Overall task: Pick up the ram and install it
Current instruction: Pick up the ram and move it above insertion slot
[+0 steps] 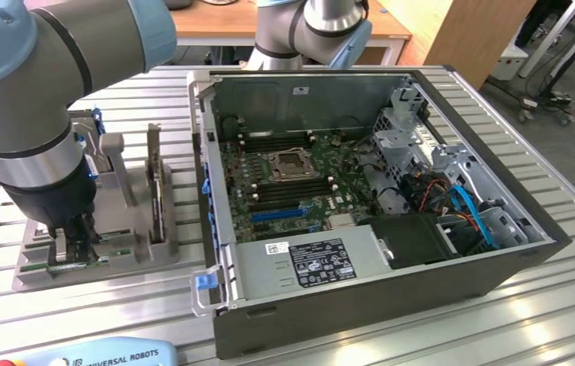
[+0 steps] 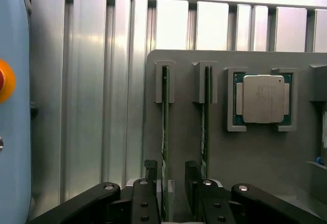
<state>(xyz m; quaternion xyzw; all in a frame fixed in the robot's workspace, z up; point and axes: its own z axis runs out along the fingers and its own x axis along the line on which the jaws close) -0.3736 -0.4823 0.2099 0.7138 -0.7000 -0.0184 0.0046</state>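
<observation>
Two green ram sticks stand on edge in slots of a grey holder [image 2: 245, 157]. My gripper [image 2: 171, 175] is open and straddles one ram stick [image 2: 165, 111], with a black finger [image 2: 150, 170] on either side and a gap to each. The other ram stick [image 2: 206, 106] stands just outside the second finger. In the exterior view the gripper [image 1: 72, 244] is lowered onto the holder [image 1: 125, 252] at that view's left, beside the open computer case [image 1: 369, 297]. The motherboard's dark memory slots [image 1: 277, 141] lie inside the case.
A square silver CPU [image 2: 262, 98] rests in its pocket on the holder, beside the ram slots. A flat part [image 1: 155, 183] stands upright in the holder between gripper and case. A blue teach pendant [image 1: 94, 354] lies at the table's near edge. The table is ribbed aluminium [image 1: 531, 320].
</observation>
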